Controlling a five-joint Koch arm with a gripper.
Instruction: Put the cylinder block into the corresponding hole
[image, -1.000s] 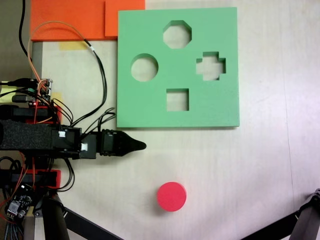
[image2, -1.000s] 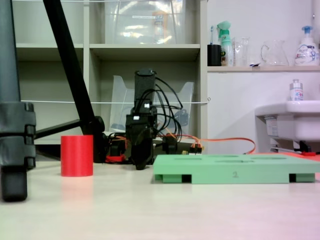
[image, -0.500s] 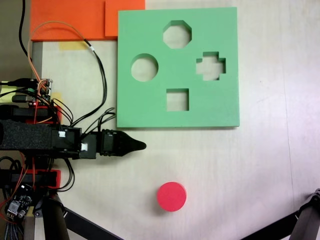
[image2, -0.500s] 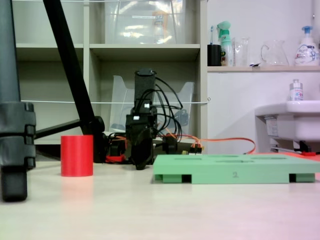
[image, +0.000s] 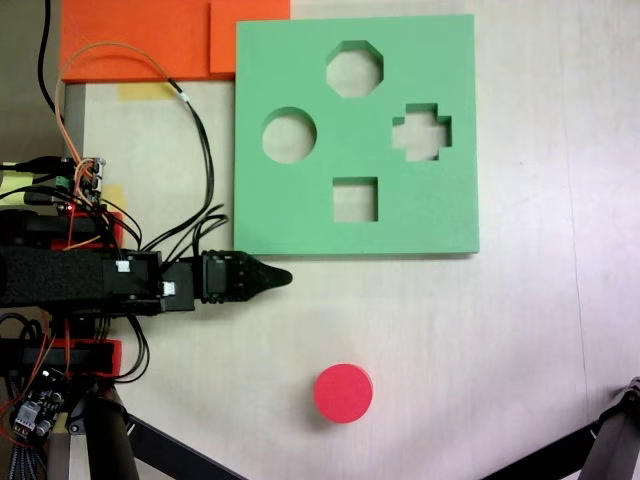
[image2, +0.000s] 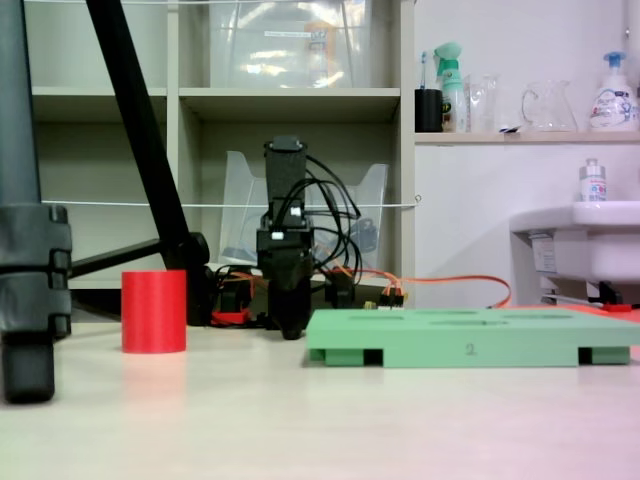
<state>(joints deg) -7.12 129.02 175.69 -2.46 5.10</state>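
The red cylinder block (image: 344, 393) stands upright on the pale table, well below the green foam board (image: 300, 215) in a fixed view from above. In a fixed view from table height the block (image2: 154, 311) is left of the board (image2: 470, 338). The circular hole (image: 289, 136) is on the board's left side and holds nothing. My gripper (image: 285, 277) lies low, just below the board's lower left corner, with its black jaws together in one point and nothing held. It is up and to the left of the block. From table height the gripper (image2: 292, 330) hangs just left of the board's end.
The board also has an octagonal cutout (image: 355, 69), a cross cutout (image: 422, 132) and a square cutout (image: 355, 199). Orange foam sheets (image: 140, 40) lie at the top left. Cables (image: 195, 140) loop near the arm's base. Black tripod legs (image: 150, 440) (image: 600, 445) cross the bottom corners.
The gripper has swung slightly towards the green board's lower left corner. The red block and the board have not moved.
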